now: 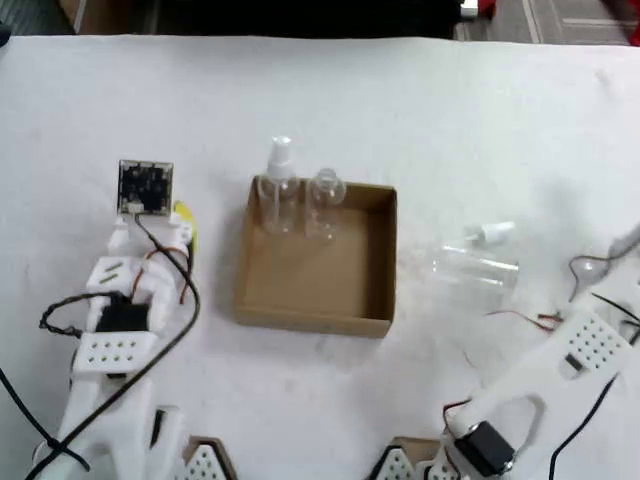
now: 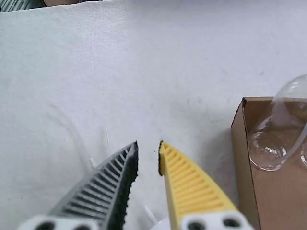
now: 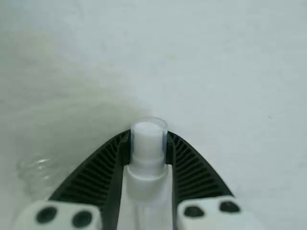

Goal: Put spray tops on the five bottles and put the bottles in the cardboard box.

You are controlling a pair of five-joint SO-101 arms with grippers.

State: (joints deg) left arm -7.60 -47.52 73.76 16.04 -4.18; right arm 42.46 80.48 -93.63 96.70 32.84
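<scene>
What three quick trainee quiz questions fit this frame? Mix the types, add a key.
1. True or false: the left pincer is shut on a bottle.
2. How many bottles stand in the cardboard box? A) none B) two C) five
3. Fill in: the right pincer is shut on a ____.

Key:
1. False; it is open and holds nothing.
2. B
3. spray top
</scene>
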